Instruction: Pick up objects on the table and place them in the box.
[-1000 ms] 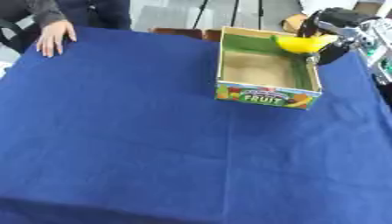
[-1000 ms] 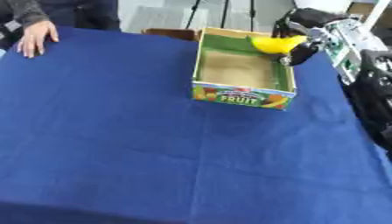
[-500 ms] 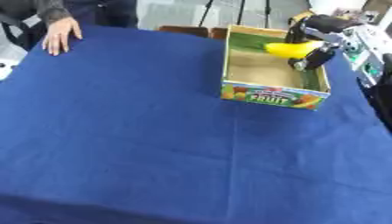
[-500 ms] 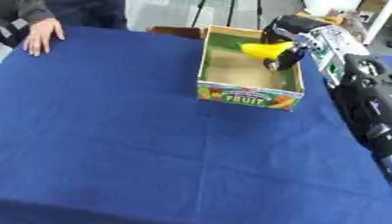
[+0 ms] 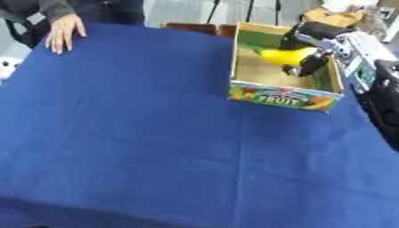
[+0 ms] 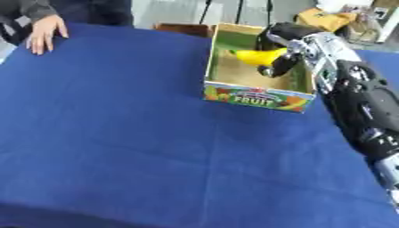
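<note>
A cardboard fruit box (image 5: 282, 95) stands open at the far right of the blue table (image 5: 140, 133). My right hand (image 5: 310, 38) hangs over the inside of the box, its fingers curled round a yellow banana (image 5: 285, 56). The banana lies level, above the box floor and within the walls. The right arm (image 6: 366, 107) comes in from the right edge. My left hand shows in neither view.
A person's hand (image 5: 62, 30) rests flat on the table's far left corner. A brown object (image 5: 199, 27) sits behind the box at the far edge. Clutter stands beyond the table at the upper right.
My right hand has carried the banana leftward from the box's right wall to over its inside. The camera has shifted too, so the box sits further right.
</note>
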You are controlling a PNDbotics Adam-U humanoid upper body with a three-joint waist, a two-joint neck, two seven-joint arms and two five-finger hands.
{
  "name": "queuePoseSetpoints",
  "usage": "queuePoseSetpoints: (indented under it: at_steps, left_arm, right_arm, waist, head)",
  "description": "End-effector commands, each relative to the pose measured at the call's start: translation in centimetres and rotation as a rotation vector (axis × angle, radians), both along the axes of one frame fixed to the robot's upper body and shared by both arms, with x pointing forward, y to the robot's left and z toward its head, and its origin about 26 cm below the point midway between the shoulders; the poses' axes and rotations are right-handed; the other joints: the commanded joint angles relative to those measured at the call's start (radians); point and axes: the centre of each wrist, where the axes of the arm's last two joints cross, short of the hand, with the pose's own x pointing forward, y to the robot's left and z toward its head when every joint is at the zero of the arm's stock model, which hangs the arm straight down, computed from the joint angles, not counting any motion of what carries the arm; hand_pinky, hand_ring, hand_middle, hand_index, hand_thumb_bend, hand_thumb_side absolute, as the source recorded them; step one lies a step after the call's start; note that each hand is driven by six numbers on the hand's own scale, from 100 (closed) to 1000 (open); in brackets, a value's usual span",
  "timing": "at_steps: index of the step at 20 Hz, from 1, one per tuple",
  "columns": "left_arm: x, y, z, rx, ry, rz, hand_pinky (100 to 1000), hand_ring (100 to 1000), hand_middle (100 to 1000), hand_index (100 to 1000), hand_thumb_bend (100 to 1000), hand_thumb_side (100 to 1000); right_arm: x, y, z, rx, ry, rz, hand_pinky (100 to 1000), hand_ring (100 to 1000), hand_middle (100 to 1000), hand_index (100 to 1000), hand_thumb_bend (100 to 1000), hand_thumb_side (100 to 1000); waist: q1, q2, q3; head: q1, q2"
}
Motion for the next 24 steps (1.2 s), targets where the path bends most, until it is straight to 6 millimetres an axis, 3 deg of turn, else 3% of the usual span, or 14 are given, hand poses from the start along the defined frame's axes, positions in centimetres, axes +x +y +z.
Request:
queuePoseSetpoints:
  at_steps: [1,12,19,24]
  left_arm:
    - [-0.1,-0.1,1.0,0.003,-0.035,-0.012,606,693,654,734,543,771]
    - [0.0,-0.5,1.1,-0.011,-0.040,-0.025,605,692,654,734,546,770]
    - [0.0,-0.5,1.0,-0.013,-0.037,-0.025,605,692,654,733,548,769]
    - [0.0,-0.5,1.0,-0.013,-0.036,-0.025,605,692,653,733,550,767]
  right_arm:
    - [0.0,-0.4,0.9,0.004,-0.025,-0.009,722,701,515,635,240,100]
    - [0.3,0.5,-0.8,0.015,0.003,0.016,717,706,586,703,298,109]
    - [0.3,0.9,-1.5,0.005,0.022,0.035,721,725,658,792,468,132]
    - [0.3,1.1,-1.5,0.005,0.030,0.048,729,738,721,833,532,149]
  waist:
    - [0.005,-0.009,0.007]
    - [0.009,0.008,0.015]
    - [0.012,0.003,0.012]
    - [0.014,-0.004,0.010]
  head:
    - [-0.011,-0.017]
    - [-0.025,-0.036]
    - [-0.030,-0.039]
    - [-0.035,-0.044]
